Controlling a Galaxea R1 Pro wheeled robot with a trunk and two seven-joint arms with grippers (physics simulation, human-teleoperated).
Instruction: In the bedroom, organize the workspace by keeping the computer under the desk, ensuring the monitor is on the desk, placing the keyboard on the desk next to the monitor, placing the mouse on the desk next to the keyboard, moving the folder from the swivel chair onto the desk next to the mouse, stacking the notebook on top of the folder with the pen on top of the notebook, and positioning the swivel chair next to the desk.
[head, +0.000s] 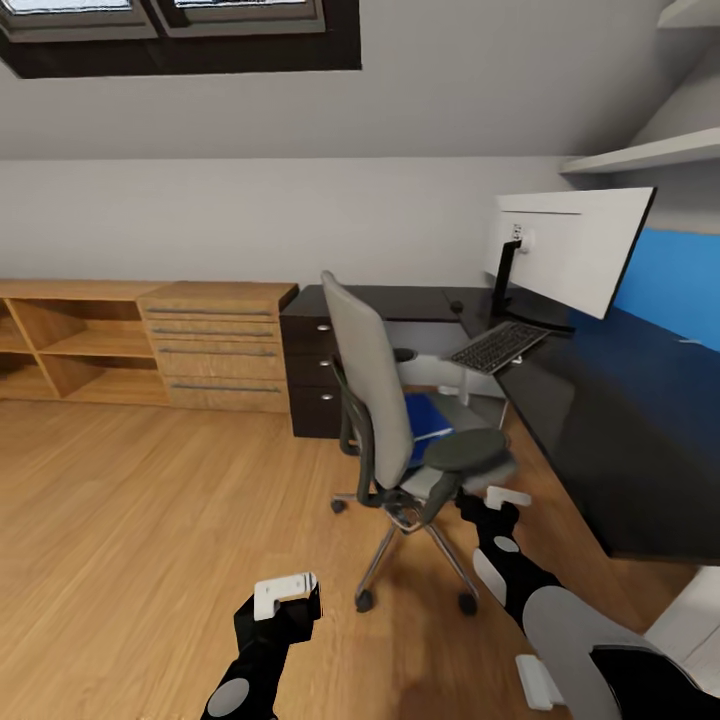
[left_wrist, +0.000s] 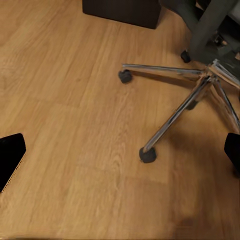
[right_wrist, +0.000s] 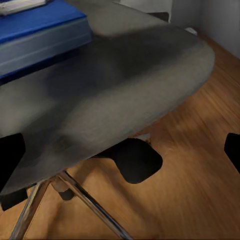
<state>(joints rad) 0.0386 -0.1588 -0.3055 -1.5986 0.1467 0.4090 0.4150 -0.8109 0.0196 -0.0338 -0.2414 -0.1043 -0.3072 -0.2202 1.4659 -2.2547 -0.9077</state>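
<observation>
The grey swivel chair (head: 375, 395) stands turned side-on in front of the black desk (head: 610, 430), and the blue folder (head: 428, 425) lies on its seat. On the desk, the monitor (head: 580, 250) shows its white back, with the keyboard (head: 497, 346) below it and a small dark mouse (head: 456, 305) behind. My right gripper (head: 503, 498) is open just beside the chair's dark armrest pad (right_wrist: 115, 95), with the folder (right_wrist: 40, 22) beyond. My left gripper (head: 287, 590) hangs open over the floor near the chrome chair base (left_wrist: 200, 90). The notebook, pen and computer are not clearly seen.
A light wooden drawer unit (head: 215, 345) and open shelves (head: 70, 345) line the far wall to the left. The desk's dark drawers (head: 315, 370) stand behind the chair. A blue wall panel (head: 675, 280) and a wall shelf (head: 640, 155) are above the desk. Wooden floor (head: 150, 520) spreads to the left.
</observation>
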